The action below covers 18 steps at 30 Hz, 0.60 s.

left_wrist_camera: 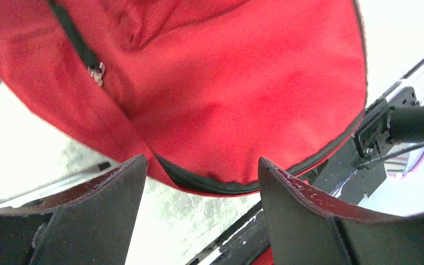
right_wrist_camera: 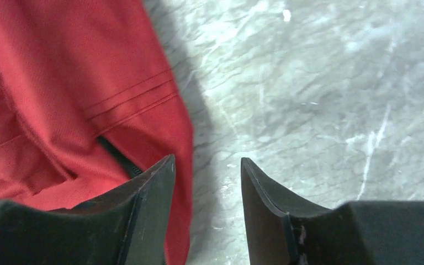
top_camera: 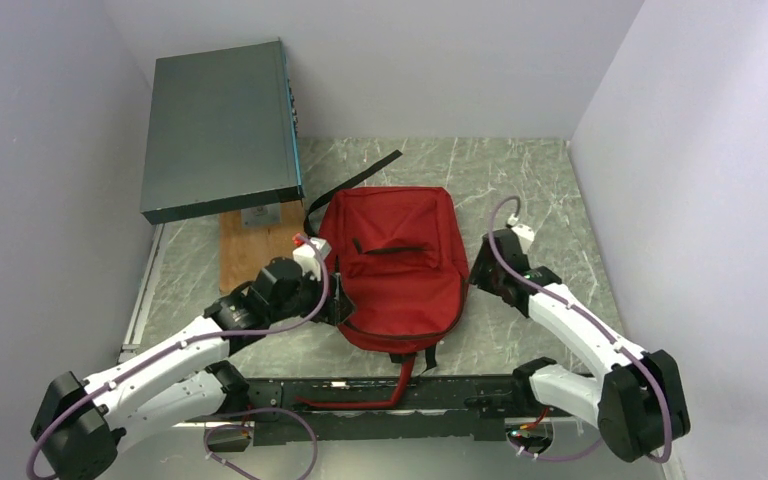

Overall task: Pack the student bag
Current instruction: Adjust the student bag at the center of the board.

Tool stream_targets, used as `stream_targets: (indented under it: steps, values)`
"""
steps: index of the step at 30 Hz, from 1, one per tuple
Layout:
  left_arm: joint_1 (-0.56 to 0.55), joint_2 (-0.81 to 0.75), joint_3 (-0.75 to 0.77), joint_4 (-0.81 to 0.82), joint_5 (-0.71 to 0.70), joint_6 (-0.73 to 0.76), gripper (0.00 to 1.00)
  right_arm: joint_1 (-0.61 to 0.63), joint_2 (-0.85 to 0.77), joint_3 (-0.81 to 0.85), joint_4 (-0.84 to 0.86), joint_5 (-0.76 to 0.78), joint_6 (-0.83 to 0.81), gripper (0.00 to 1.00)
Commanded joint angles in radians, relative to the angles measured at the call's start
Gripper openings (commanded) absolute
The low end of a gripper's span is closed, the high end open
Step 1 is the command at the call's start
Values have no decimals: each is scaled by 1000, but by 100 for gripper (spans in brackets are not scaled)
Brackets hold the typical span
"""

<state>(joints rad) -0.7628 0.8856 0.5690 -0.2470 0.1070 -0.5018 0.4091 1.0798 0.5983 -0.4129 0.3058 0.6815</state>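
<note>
1. Red backpack (top_camera: 397, 262) lying flat in the middle of the marbled desk (top_camera: 540, 190), front pocket up, black strap (top_camera: 355, 186) trailing toward the far side, a red strap hanging over the near edge onto the black base rail (top_camera: 380, 405).
2. Laid flat like this, presumably so both arms can reach the side seams and zippers from either flank.
3. Grey flat box (top_camera: 220, 128) propped on a wooden block (top_camera: 250, 245) at the far left, close beside the bag; looks like a laptop or similar case, cannot tell for sure.
4. No loose books or other items seen on the desk; bag contents hidden, so cannot tell whether packed or still to be filled.
5. Left pincer (left_wrist_camera: 201, 182) stationed at the bag's left lower edge, jaws spread wide, straddling the black zipper line (left_wrist_camera: 210, 185) along the rim; nothing gripped, though contact with the cloth cannot be ruled out.
6. Zipper pull (left_wrist_camera: 96, 73) visible higher on the front panel, away from the left fingers (left_wrist_camera: 116, 199).
7. Right pincer (right_wrist_camera: 207, 182) at the bag's right edge, jaws moderately apart, holding nothing; one finger (right_wrist_camera: 149, 193) over the red fabric edge beside a short black zipper section, the other over bare desk.
8. Placement on both flanks suits either steadying the bag for opening or finishing a closure; not settled from this scene.
</note>
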Motion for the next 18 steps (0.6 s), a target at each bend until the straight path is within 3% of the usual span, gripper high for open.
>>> stream_targets:
  steps: [1,4,6,9,14,18]
  values:
    - [1,-74,-123,228,-70,-279,78,-80,-51,2,34,-225,-54,53]
    - [3,-124,-190,299,-101,-364,76,-15,-114,57,75,-271,-201,60]
    - [4,-162,-230,315,-120,-413,74,62,-153,94,113,-249,-286,76]
    - [5,-231,-277,307,-178,-466,73,127,-118,154,181,-296,-368,87]
    - [7,-347,-314,249,-218,-511,77,149,75,297,240,-399,-324,84]
    - [12,-394,-315,237,-186,-482,79,148,136,305,270,-383,-228,60]
